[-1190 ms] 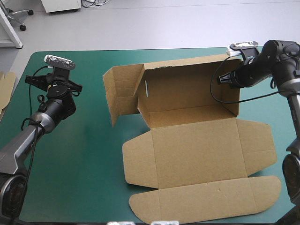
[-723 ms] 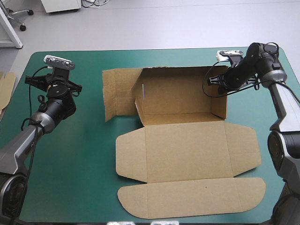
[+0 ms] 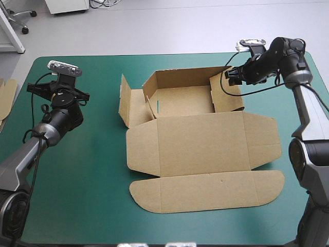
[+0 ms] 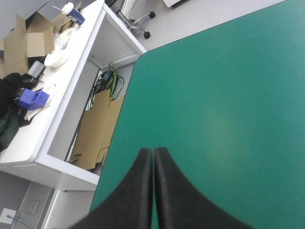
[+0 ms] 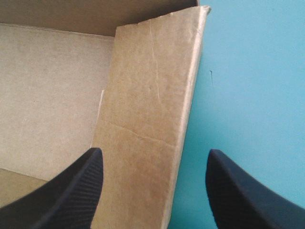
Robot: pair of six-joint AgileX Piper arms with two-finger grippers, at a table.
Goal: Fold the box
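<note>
The brown box [image 3: 200,139] lies mid-table, its tray part [image 3: 185,98] toward the far edge with low walls raised and its lid [image 3: 205,190] flat toward the front. My right gripper [image 3: 230,75] hovers at the tray's far right corner. In the right wrist view this gripper [image 5: 153,155] is open, with the tray's right wall [image 5: 147,119] standing between the fingers and touching neither. My left gripper [image 3: 49,88] is shut over bare teal-green cover near the table's left edge. In the left wrist view its fingers [image 4: 153,151] meet in a point with nothing in them.
More brown board [image 3: 6,95] shows at the table's left edge, seen as a flat stack [image 4: 95,129] on the floor beside the table's far left corner. Open teal-green cover [image 3: 92,170] lies between the left arm and the box.
My right gripper has opened and let go of the box's right wall. The tilted-up tray has settled lower onto the table and the box has shifted left. The left arm has not moved.
</note>
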